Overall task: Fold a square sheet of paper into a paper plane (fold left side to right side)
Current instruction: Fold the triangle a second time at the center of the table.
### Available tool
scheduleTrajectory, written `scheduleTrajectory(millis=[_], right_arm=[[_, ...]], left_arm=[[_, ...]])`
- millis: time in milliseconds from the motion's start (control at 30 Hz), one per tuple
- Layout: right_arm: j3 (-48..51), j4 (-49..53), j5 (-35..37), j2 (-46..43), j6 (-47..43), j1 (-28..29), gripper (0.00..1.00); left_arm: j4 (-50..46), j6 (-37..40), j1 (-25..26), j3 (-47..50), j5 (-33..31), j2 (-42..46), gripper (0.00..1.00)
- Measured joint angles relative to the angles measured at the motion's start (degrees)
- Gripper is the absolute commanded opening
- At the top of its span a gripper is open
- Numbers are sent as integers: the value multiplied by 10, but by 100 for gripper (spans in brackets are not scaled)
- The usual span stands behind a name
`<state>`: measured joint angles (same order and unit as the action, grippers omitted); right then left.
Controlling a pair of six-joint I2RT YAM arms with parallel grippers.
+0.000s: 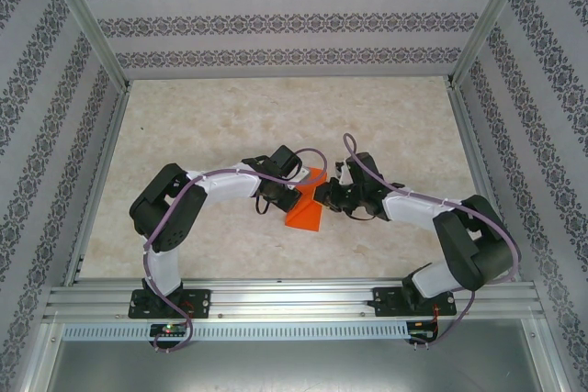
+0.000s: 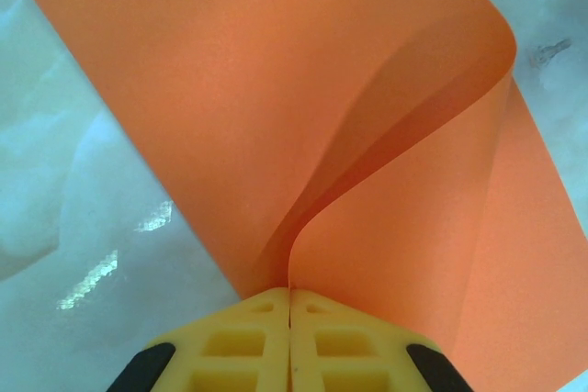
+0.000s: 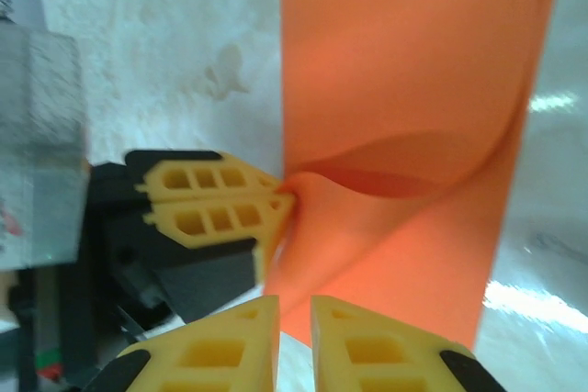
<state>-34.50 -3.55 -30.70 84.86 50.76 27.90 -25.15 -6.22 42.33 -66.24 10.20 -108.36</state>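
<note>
My left gripper [image 2: 289, 298] clenched on the curled square sheet of paper [image 2: 276, 89]; my right gripper [image 3: 295, 308], jaws slightly parted, just beside its edge

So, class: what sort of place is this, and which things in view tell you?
Probably a robot test cell in a lab: a left arm and a right arm bolted to an aluminium rail, and a marbled table boxed in by patterned walls, with an orange sheet of paper between the arms.
</note>
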Motion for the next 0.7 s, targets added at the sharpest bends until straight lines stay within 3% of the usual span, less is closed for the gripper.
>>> scheduleTrajectory(millis=[700], right_arm=[[-15,-65,1,85,47,17,16]], left_arm=[[0,0,0,0,0,0,9]])
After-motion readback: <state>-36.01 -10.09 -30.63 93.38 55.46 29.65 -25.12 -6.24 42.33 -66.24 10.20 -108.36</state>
